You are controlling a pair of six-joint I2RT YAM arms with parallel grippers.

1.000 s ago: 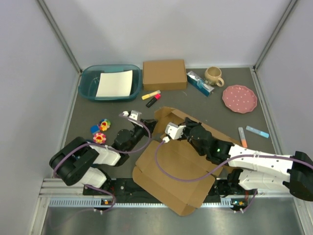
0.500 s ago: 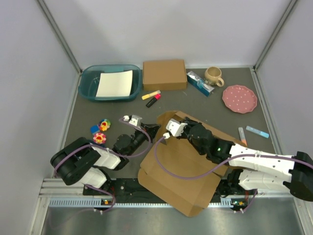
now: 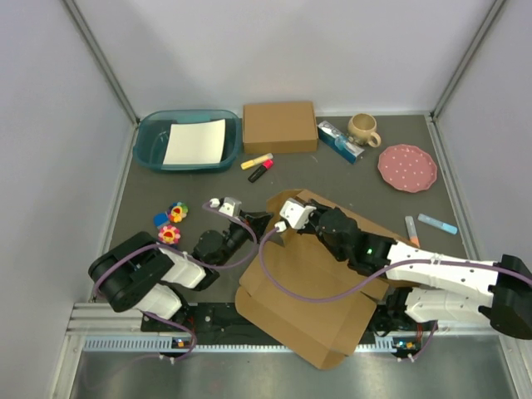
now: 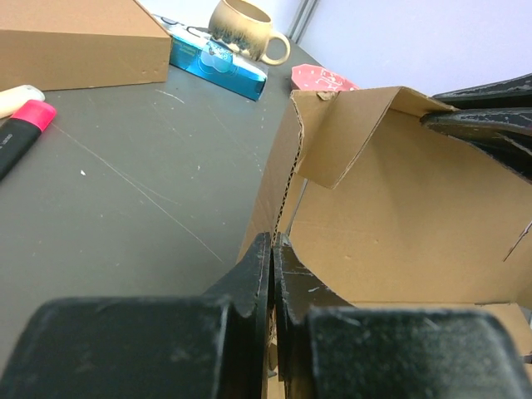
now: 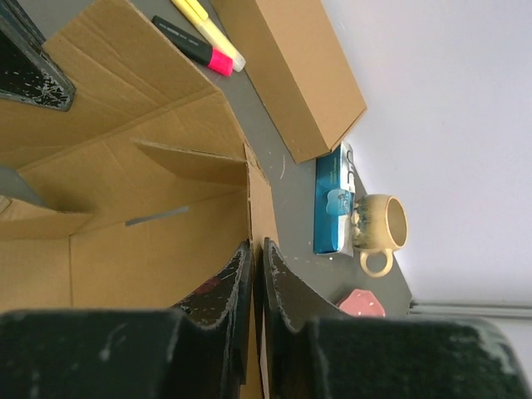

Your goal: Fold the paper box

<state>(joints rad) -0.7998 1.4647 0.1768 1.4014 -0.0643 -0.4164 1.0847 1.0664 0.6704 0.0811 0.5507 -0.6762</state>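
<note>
Wall-raising step, I judge: left claw (image 4: 273,243) and right claw (image 5: 256,248) each pinch a paper box (image 4: 416,224) wall just ahead of their tips. Next: crease the 2 walls upright.

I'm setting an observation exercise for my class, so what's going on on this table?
The robot is folding the paper box, a brown cardboard sheet with flaps. The left claw is shut on the edge of a raised flap, and the right claw pinches a neighbouring upright wall. Only the far end stands up; the near part lies flat.
</note>
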